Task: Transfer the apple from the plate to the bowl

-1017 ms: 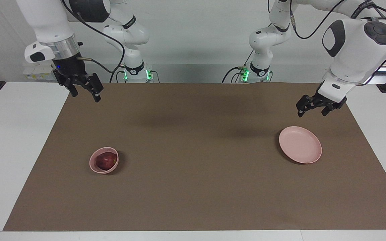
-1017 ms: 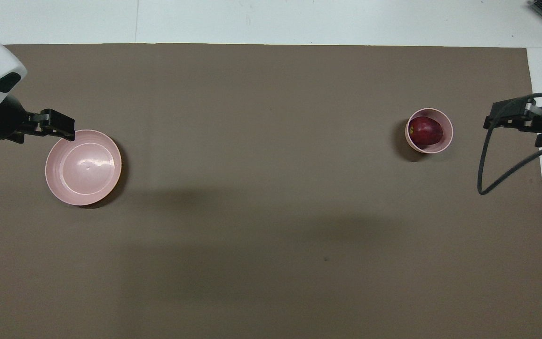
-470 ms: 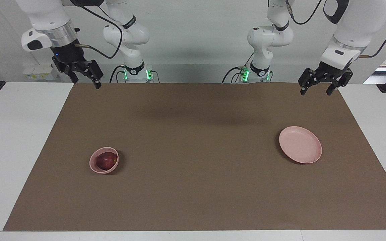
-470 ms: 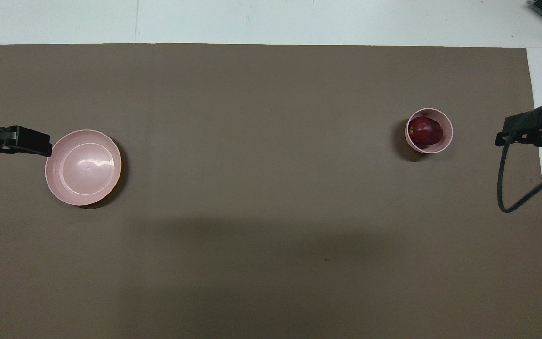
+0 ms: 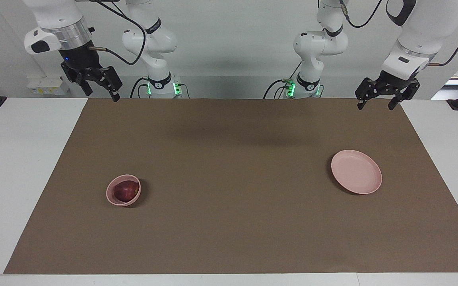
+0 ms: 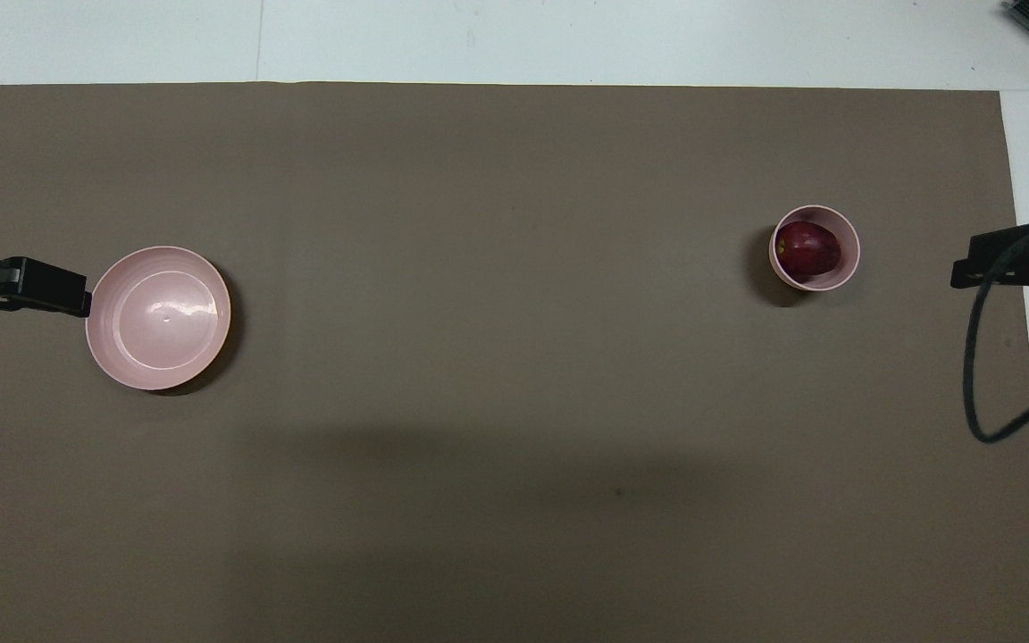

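Note:
The dark red apple lies in the small deep pink bowl, toward the right arm's end of the table; both also show in the overhead view, the apple inside the bowl. The flat pink plate sits empty toward the left arm's end, and shows in the overhead view. My right gripper is open and empty, raised over the mat's end near the bowl. My left gripper is open and empty, raised over the mat's end near the plate.
A brown mat covers the middle of the white table. The arms' bases stand at the table's edge nearest the robots. A black cable hangs from the right arm.
Both grippers have risen and drawn back toward the robots, away from the bowl and the plate. The apple, bowl and plate have not moved.

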Available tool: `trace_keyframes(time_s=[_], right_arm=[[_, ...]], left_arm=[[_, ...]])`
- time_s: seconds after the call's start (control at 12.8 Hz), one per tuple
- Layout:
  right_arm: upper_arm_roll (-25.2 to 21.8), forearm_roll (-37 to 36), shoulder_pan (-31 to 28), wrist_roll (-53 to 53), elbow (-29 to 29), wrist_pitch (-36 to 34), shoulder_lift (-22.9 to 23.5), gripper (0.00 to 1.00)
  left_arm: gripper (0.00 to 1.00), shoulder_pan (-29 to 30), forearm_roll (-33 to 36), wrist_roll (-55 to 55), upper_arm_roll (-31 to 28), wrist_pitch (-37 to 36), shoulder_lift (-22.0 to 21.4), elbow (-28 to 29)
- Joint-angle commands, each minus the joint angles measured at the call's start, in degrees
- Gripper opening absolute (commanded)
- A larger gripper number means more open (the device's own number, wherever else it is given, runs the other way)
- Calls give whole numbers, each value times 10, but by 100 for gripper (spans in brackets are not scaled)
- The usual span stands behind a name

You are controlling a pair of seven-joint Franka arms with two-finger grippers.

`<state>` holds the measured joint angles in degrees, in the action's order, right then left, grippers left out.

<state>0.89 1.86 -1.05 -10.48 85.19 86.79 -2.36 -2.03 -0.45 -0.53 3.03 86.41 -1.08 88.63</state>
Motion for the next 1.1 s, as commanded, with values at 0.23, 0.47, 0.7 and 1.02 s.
trace_keyframes(time_s=[0.23, 0.47, 0.7, 1.02], right_arm=[[2, -44, 4, 94, 23, 1, -17, 100], [3, -34, 4, 87, 23, 2, -17, 100], [3, -26, 4, 66, 23, 5, -17, 100], [3, -25, 3, 66, 23, 4, -17, 100]], left_arm=[[100, -8, -35, -7, -7, -59, 28, -88], [100, -10, -33, -6, -7, -65, 27, -87], [100, -10, -32, -4, -7, -71, 27, -87], [100, -12, -22, -4, -7, -83, 28, -88]])
